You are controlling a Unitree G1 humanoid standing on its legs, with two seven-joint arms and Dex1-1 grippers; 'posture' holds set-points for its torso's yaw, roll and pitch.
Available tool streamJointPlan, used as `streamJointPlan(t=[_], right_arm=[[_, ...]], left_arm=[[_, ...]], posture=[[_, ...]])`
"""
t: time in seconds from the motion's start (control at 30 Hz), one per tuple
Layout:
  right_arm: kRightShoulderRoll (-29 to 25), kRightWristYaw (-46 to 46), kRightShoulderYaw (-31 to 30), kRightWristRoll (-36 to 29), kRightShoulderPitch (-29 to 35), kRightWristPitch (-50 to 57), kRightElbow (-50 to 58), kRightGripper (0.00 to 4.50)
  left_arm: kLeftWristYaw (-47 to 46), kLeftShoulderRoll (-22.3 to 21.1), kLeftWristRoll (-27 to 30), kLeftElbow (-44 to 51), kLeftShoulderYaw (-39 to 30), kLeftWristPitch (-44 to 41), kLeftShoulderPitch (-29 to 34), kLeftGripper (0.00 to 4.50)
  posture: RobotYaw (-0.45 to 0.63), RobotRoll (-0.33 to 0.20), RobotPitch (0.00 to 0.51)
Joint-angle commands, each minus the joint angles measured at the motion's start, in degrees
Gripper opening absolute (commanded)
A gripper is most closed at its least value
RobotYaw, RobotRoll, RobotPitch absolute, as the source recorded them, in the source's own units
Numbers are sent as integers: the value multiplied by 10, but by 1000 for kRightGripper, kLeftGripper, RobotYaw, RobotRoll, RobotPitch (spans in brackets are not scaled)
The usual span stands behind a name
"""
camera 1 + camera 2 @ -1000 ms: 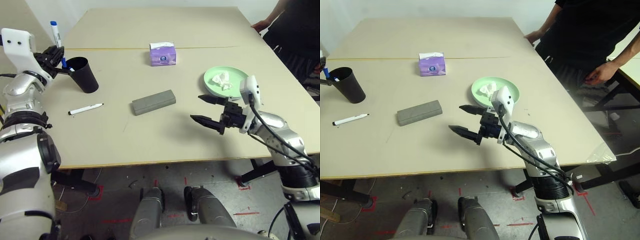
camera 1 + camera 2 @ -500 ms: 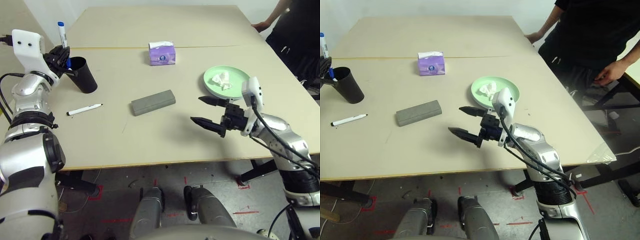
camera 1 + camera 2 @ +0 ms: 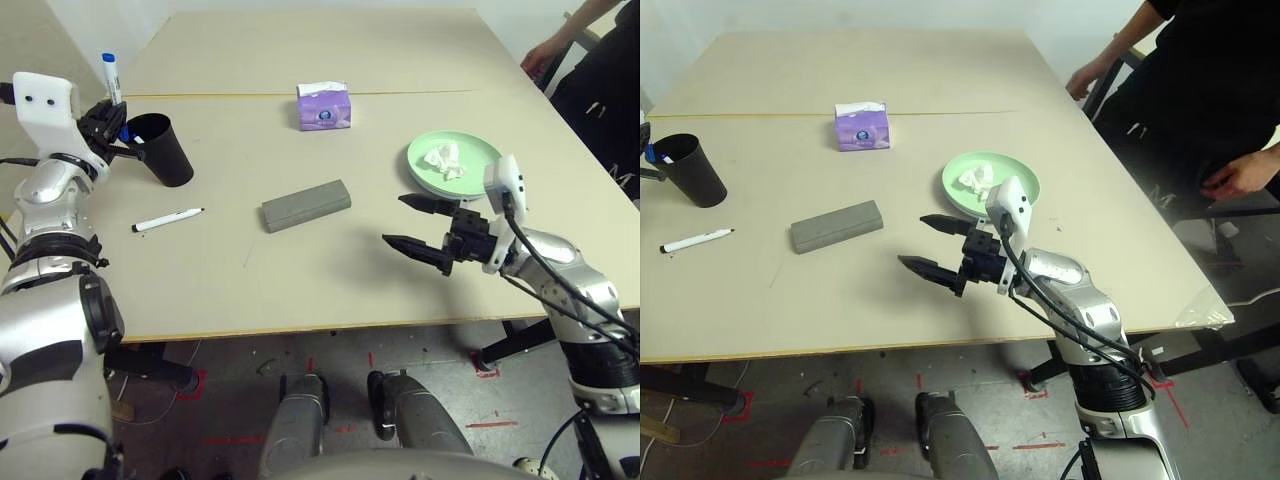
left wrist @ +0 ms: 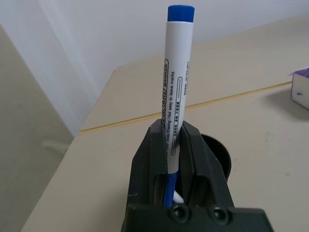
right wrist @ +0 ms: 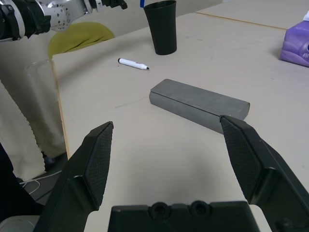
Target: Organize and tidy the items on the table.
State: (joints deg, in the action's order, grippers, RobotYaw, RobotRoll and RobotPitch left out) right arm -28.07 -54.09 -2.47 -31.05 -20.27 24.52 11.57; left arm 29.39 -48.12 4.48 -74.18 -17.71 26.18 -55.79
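A pale beige tabletop [image 3: 330, 290] with a thin seam across it fills most of the frame; grey floor with red tape marks shows below, and a person in black [image 3: 1200, 90] stands at the upper right. At upper left, the left pincer [image 3: 108, 112] is clamped on the blue-capped marker [image 4: 175, 67], upright beside a black cup [image 3: 165, 148]. The right pincer [image 3: 408, 222] hangs spread wide, holding nothing, at centre right. The black-capped marker [image 3: 168, 219], grey glasses case [image 3: 306, 204], purple tissue box [image 3: 325, 108] and green plate [image 3: 478, 152] with crumpled tissue [image 3: 442, 160] lie apart.
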Motion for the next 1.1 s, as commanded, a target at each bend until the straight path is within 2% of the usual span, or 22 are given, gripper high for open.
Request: streamJointPlan(t=[0.03, 0.47, 1.07, 1.1], right_arm=[[-3, 4, 7, -11, 9, 10, 20, 4500], [1, 18, 11, -19, 20, 19, 39, 4500], [-1, 25, 14, -30, 21, 30, 53, 4500], [-1, 26, 14, -31, 21, 30, 54, 4500]], left_arm=[[3, 5, 6, -6, -10, 14, 8, 259], [-9, 13, -6, -9, -4, 19, -9, 259], [2, 21, -2, -11, -15, 50, 9, 259], [1, 21, -2, -11, -16, 49, 9, 609]], posture=[[-50, 0, 170], [-66, 0, 174], [-66, 0, 180], [-67, 0, 180]])
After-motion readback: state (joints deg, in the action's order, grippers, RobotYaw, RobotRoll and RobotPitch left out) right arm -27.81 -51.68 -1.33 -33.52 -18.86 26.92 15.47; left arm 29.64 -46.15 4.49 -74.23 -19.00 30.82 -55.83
